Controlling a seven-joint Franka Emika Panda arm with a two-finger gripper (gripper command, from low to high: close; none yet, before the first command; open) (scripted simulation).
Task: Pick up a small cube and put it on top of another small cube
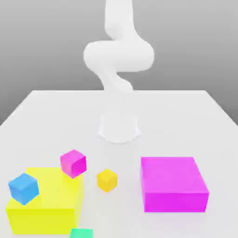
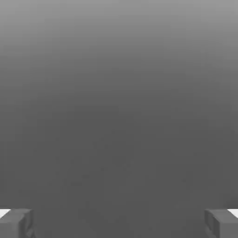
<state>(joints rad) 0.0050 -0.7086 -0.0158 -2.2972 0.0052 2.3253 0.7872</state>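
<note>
Two fingertips [image 2: 16,223] of our gripper [image 2: 119,224] stand spread wide on nothing, since the green cube [image 1: 82,233] sits untouched, apart from the pink cube [image 1: 73,163].

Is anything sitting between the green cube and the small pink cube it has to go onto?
Yes. The green cube lies at the near edge of the table, and the big yellow block sits between it and the small pink cube. The small blue cube stands off to the exterior view's left.

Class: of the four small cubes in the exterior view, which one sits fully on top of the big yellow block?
The small blue cube. It rests wholly on the big yellow block, while the pink cube sits at its far edge, and the yellow and green cubes lie on the table.
</note>
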